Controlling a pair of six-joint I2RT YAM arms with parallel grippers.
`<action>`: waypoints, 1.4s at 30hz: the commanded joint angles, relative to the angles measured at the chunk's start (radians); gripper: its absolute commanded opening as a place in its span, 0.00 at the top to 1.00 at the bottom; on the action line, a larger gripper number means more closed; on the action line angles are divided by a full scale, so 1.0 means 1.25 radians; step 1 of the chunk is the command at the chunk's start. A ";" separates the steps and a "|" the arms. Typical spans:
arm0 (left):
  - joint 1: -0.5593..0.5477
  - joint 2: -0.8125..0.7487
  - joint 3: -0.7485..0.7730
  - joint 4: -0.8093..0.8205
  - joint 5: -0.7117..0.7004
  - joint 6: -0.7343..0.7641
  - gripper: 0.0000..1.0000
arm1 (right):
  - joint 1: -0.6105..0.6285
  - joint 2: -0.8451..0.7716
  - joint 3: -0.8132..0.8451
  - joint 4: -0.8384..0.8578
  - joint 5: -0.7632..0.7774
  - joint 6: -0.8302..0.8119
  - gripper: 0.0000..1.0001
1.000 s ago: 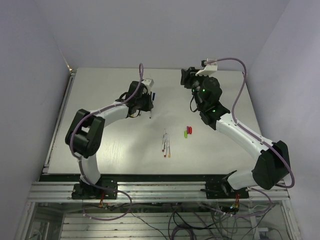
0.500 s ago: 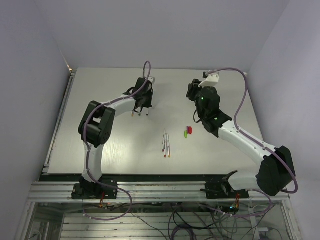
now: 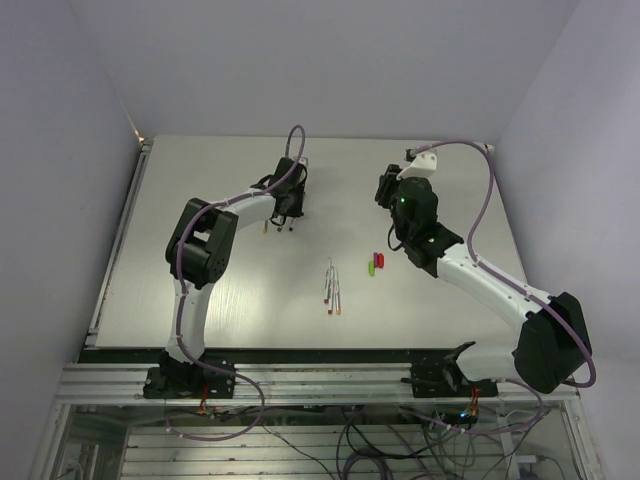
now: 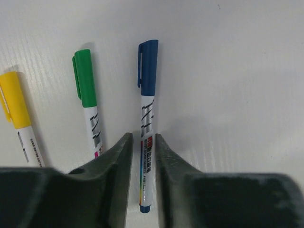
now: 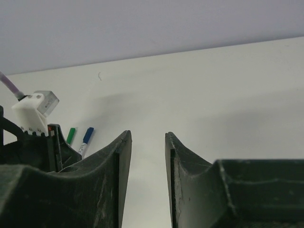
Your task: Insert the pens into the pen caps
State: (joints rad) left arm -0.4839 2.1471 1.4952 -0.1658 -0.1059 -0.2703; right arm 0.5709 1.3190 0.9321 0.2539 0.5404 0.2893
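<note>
Left wrist view showed the left hand [image 4: 143, 138] loose astride the blue pen [image 4: 146, 116], light, stiff and slick, probably best pinched mid-barrel; the right hand [image 5: 148, 138] gaped empty

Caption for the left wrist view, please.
Left hand, slightly open, straddling the blue-capped pen, which lies on the table beside the green-capped pen and the yellow-capped pen.

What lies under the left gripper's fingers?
A white pen with a dark blue cap lies on the pale table between the fingers. One finger covers the lower barrel of the green-capped white pen.
</note>
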 commanded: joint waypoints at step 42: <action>-0.228 -0.337 -0.258 -0.203 0.104 -0.001 0.46 | -0.125 -0.033 -0.126 -0.115 -0.010 0.168 0.48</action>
State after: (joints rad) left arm -0.7471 1.7229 1.1759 -0.3805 0.0189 -0.2619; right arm 0.4187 1.2911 0.7681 0.1047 0.5446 0.4969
